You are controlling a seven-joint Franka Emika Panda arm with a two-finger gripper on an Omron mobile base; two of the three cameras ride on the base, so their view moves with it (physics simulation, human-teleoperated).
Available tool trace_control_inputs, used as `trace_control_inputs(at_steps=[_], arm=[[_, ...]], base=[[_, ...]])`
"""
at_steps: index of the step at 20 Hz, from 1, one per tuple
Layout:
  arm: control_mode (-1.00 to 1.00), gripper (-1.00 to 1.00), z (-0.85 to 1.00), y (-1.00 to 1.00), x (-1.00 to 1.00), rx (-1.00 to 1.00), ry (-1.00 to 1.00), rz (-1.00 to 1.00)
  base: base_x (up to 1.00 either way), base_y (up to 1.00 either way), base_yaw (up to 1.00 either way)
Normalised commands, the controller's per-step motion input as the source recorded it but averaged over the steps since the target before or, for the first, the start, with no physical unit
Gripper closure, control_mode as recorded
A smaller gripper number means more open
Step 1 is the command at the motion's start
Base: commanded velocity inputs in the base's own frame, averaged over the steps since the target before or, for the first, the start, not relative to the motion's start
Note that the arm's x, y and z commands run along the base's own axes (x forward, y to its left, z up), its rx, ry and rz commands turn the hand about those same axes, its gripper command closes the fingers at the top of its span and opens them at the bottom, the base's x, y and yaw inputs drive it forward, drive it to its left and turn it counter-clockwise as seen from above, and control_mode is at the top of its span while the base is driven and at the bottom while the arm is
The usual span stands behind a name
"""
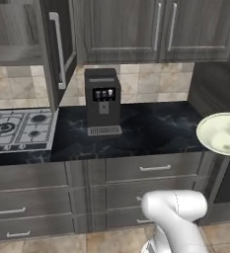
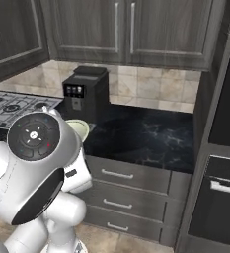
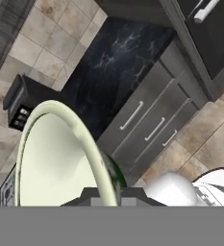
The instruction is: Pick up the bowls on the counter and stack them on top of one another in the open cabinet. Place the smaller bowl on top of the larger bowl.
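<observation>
Closest to me, my gripper [image 3: 111, 199] is pressed tight on the rim of the smaller bowl [image 3: 60, 158], the deep cream one; a streak of its green-grey mottled outside shows just beside my fingertips. I hold it lifted and tipped on its side, so its pale inside faces my hand camera. From the left base camera the same bowl [image 1: 221, 132] hangs at the right edge, out over the front edge of the counter [image 1: 141, 131], above the grey drawers [image 1: 153, 168]. From the right base camera only a sliver of its rim [image 2: 79, 127] peeks from behind my white arm. Farther back, a dark coffee machine [image 1: 102, 101] stands on the black marble worktop, with the steel gas hob [image 1: 18, 128] to its left. Farthest, up on the wall at the far left, the open cabinet [image 1: 15, 54] shows its plain grey shelf, its door [image 1: 62, 44] with the long silver handle swung towards me. I cannot make out the larger bowl anywhere. As I judge it, the task is late: the second bowl is picked up but not yet shelved, and it must travel left and up to the cabinet; the first bowl is already there, and the second remains to be set on top.
</observation>
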Motion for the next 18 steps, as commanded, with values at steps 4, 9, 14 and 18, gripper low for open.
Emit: trace_control_inputs(at_steps=[4, 9, 14, 18], arm=[[1.00, 1.00, 0.00, 0.00, 0.00, 0.00, 0.00, 0.00], [1.00, 1.00, 0.00, 0.00, 0.00, 0.00, 0.00, 0.00], [1.00, 1.00, 0.00, 0.00, 0.00, 0.00, 0.00, 0.00], [1.00, 1.00, 0.00, 0.00, 0.00, 0.00, 0.00, 0.00]], base=[[-0.62, 0.19, -0.03], [-0.52, 0.44, -0.01], [-0.42, 0.52, 0.00], [-0.37, 0.56, 0.00]])
